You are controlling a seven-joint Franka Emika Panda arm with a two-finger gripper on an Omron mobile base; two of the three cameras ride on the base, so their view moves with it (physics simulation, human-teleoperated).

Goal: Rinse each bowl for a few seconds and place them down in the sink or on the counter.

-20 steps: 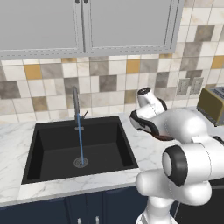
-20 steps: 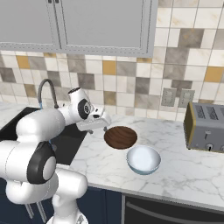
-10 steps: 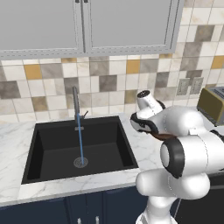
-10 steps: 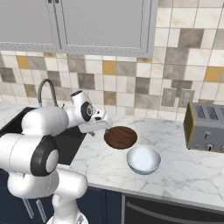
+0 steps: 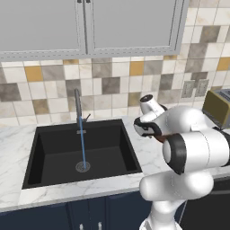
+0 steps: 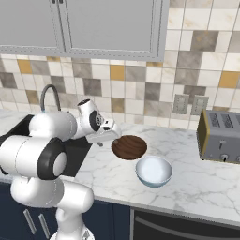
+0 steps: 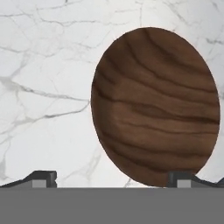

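The dark brown wood-like bowl (image 6: pixel 129 146) stands on the white marble counter (image 6: pixel 197 183) just right of the sink (image 5: pixel 81 152). In front of it, toward the counter's edge, is the glossy white bowl (image 6: pixel 153 170). My gripper (image 6: pixel 114 137) hovers low at the brown bowl's left rim, open and holding nothing. In the hand view the brown bowl (image 7: pixel 155 105) lies upright ahead of the gripper (image 7: pixel 113 179), its near rim by the right fingertip (image 7: pixel 183 178). Water runs from the faucet (image 5: pixel 78 103) in a thin blue stream (image 5: pixel 83 143) down to the drain.
A tan toaster (image 6: pixel 220 136) stands at the right end of the counter against the tiled wall. Grey wall cabinets (image 5: pixel 90 27) hang above the sink. My own arm hides most of the brown bowl in the left base view.
The hand has moved a little to the right, away from the sink and up to the brown bowl's rim. The bowls have not moved and the water still runs.
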